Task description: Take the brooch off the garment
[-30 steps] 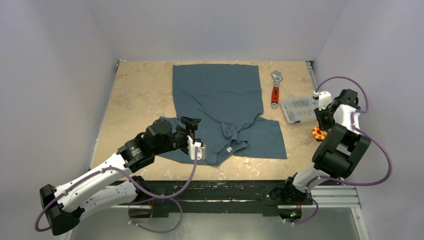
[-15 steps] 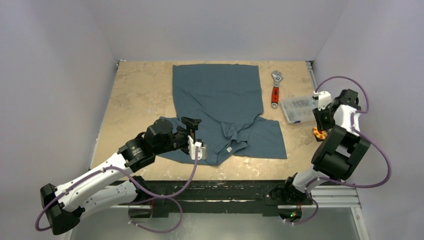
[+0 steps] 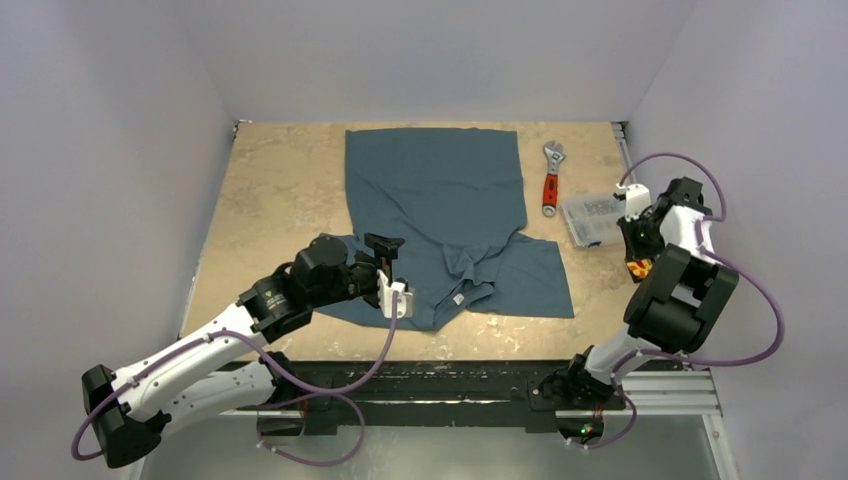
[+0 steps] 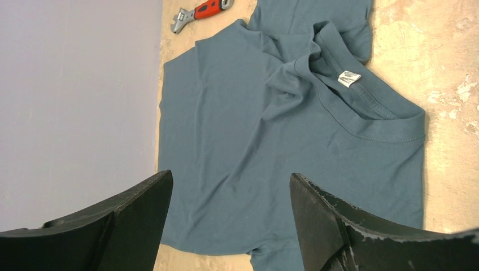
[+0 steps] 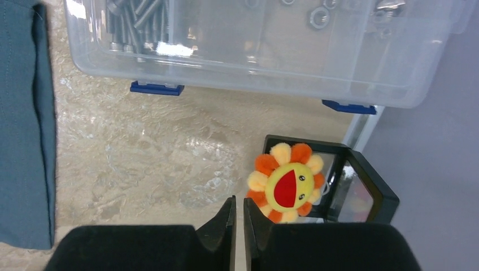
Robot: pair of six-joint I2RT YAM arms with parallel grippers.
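The brooch (image 5: 287,183), a small flower with orange and yellow petals and a red mouth, lies off the garment at the table's right edge, against a small black box (image 5: 361,186). It also shows in the top view (image 3: 636,268). My right gripper (image 5: 237,204) is shut and empty, its tips just left of the brooch and apart from it; it also shows in the top view (image 3: 634,248). The garment (image 3: 440,195), a slate-blue T-shirt, lies spread mid-table, collar and white tag (image 4: 349,78) toward me. My left gripper (image 4: 230,183) hovers open and empty over the garment (image 4: 271,147).
A clear plastic box of screws and nuts (image 5: 254,51) stands just beyond the brooch, seen also from above (image 3: 592,218). A red-handled wrench (image 3: 551,180) lies between shirt and box. The grey side wall is close on the right.
My right wrist has shifted a little left and back over the brooch. The left arm and the shirt have hardly moved.
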